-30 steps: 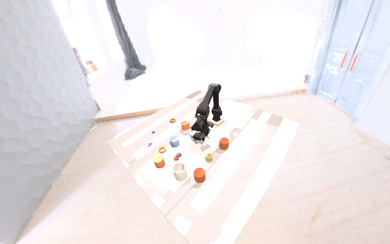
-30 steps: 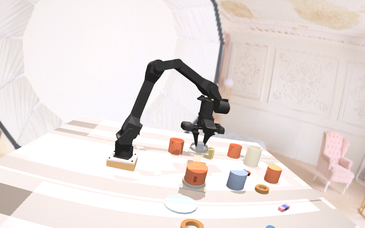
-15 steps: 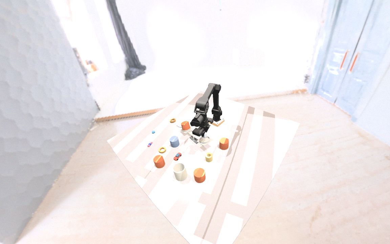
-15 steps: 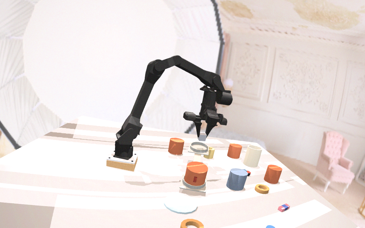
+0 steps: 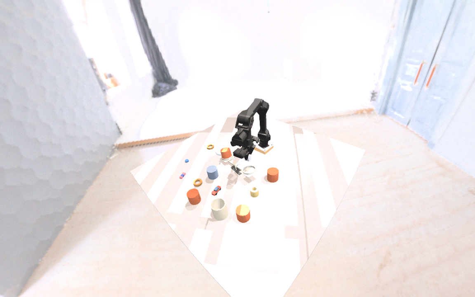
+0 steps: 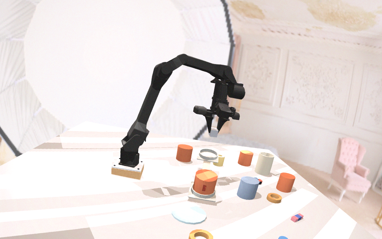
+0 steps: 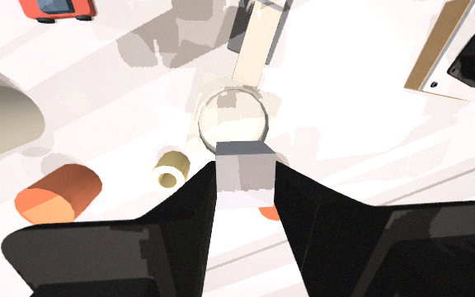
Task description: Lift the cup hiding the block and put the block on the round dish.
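My gripper (image 5: 248, 158) (image 6: 213, 131) (image 7: 242, 167) is shut on a small grey block (image 6: 213, 134) (image 7: 246, 175) and holds it in the air above the balance's uncovered end. That end's grey ring (image 6: 208, 158) (image 7: 267, 125) holds no cup. An orange-red cup (image 5: 226, 153) (image 6: 205, 183) stands upside down on the balance's other end. The pale round dish (image 6: 188, 216) lies on the table beyond that cup, partly hidden behind it in the top view, with nothing on it. Similar orange-red cups (image 5: 272, 175) (image 6: 184, 153) (image 5: 193, 196) (image 5: 243, 214) stand on the table; I cannot tell which was on the balance.
A blue cup (image 5: 212, 173) (image 6: 247, 188) stands beside the balance. A cream cup (image 5: 219, 211) (image 6: 264, 164), a small yellow tube (image 5: 254, 192) (image 7: 180, 162) and a red car (image 5: 216, 190) are farther out. An orange ring (image 6: 274, 201) and an eraser (image 6: 297, 217) lie nearby. Another ring (image 6: 210, 236) lies near the dish.
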{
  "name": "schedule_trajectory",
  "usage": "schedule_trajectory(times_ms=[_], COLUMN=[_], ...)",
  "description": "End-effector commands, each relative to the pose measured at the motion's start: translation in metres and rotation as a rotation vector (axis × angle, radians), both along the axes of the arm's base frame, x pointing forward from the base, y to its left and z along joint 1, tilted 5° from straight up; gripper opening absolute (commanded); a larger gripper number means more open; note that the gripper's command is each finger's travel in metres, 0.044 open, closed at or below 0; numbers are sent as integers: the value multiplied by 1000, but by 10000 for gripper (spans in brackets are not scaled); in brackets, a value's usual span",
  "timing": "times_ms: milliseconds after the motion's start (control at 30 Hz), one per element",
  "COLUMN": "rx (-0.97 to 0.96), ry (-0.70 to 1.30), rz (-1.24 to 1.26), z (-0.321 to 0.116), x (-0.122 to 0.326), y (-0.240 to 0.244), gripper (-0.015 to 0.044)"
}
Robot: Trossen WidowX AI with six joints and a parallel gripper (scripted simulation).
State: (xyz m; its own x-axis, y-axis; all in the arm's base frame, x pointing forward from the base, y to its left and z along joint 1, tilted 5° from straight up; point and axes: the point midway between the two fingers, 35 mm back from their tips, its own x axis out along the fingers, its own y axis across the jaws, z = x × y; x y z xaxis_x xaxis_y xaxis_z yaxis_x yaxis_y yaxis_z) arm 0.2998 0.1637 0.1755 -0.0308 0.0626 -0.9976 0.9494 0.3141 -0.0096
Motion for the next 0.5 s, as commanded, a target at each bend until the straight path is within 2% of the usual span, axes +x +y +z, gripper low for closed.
schedule_trajectory(times_ms=[0, 467], rx=[1, -10], ry=[-3, -15], rz=[0, 7], z=[-1, -24], x=[8, 36], y=[-14, -84], gripper=[0, 0])
